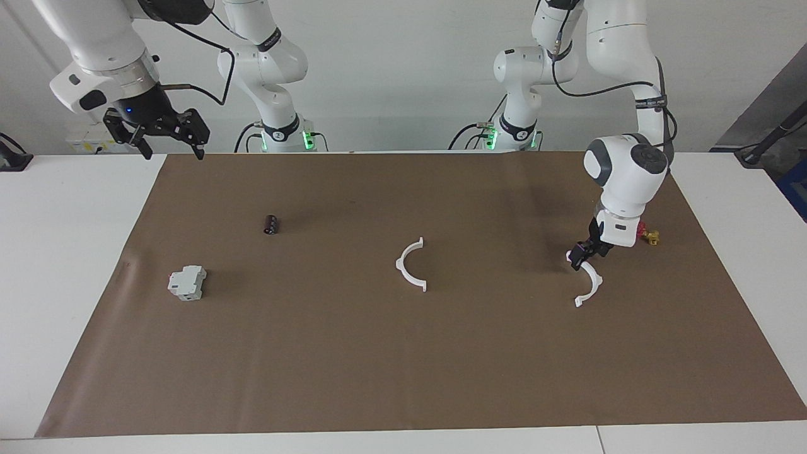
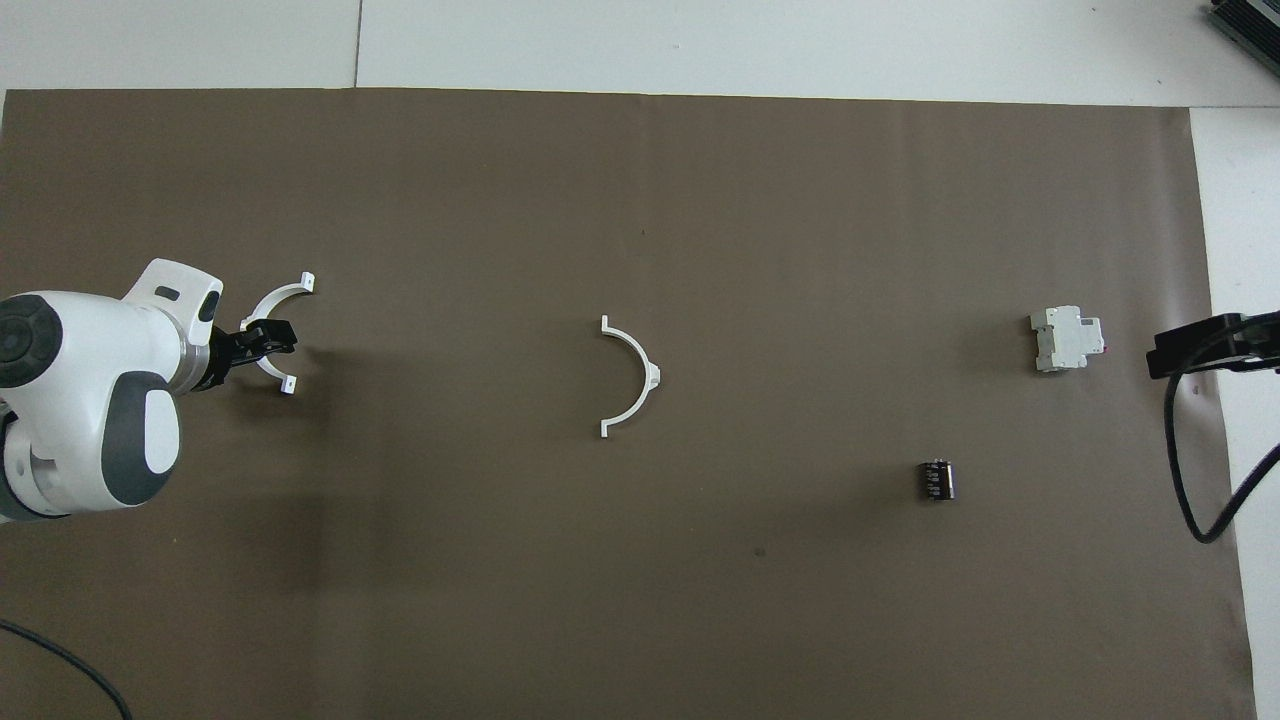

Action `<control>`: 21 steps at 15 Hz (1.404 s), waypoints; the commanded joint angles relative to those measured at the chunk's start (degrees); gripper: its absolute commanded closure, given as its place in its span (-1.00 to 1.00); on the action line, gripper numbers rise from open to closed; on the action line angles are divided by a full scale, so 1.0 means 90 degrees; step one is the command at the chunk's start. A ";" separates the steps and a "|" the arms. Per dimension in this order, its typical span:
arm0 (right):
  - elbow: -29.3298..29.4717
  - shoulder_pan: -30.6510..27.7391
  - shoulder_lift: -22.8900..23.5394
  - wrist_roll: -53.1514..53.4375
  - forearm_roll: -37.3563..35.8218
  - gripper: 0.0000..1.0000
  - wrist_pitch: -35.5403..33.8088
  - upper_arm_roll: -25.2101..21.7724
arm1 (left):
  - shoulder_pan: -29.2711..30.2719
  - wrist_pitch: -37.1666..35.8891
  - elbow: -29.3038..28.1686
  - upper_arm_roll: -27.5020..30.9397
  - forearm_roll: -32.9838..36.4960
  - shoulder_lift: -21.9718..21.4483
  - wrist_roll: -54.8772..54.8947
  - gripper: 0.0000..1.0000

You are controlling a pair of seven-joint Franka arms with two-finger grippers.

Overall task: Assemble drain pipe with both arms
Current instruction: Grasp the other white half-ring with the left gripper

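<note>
White plastic half-ring (image 1: 589, 282) seen lying toward the left arm's end of the brown-covered worktop (image 1: 403, 366), left gripper (image 1: 580, 257) lowered onto it with fingers spread, right gripper (image 1: 165, 131) raised, released, second half-ring (image 2: 632, 379) shown mid-worktop from overhead.

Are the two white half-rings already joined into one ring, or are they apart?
Apart. One half-ring lies mid-mat; the other lies at the left arm's end, under the left gripper.

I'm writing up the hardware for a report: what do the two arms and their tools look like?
Both arms are glossy white with rounded jointed segments, dark grey round caps at the joints and black bands carrying white lettering. Black cables loop along each. The bases glow green. The left tool and right tool are black with two fingers; a small blue light shows above the right one.
</note>
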 commanded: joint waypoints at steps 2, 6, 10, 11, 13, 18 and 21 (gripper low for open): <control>0.0055 -0.0108 0.0004 -0.0129 0.0041 -1.00 -0.0089 0.0054 | 0.0017 0.0245 -0.0106 0.0000 -0.0087 0.0073 -0.0028 -1.00; 0.0026 -0.0128 -0.0006 -0.0119 0.0099 -1.00 -0.0070 0.0054 | 0.0017 0.0255 -0.0106 0.0000 -0.0087 0.0073 -0.0028 -0.83; -0.0013 -0.0128 -0.0025 0.0086 0.0246 -1.00 -0.0060 0.0054 | 0.0017 0.0245 -0.0106 -0.0010 -0.0087 0.0073 -0.0019 1.00; -0.0013 -0.0118 -0.0025 0.0086 0.0246 -1.00 -0.0060 0.0054 | 0.0017 0.0245 -0.0106 -0.0010 -0.0087 0.0073 -0.0028 1.00; -0.0013 -0.0118 -0.0025 0.0096 0.0246 -1.00 -0.0041 0.0054 | 0.0007 0.0158 -0.0067 -0.0019 -0.0087 0.0073 -0.0038 1.00; -0.0013 -0.0069 -0.0045 0.0057 0.0246 -1.00 -0.0060 0.0064 | -0.0625 -0.1341 0.1003 -0.0058 -0.0087 0.0005 -0.0865 1.00; -0.0013 -0.0059 -0.0045 0.0057 0.0246 -1.00 -0.0060 0.0064 | -0.1279 -0.2108 0.1787 -0.0049 -0.0087 0.0064 -0.2298 1.00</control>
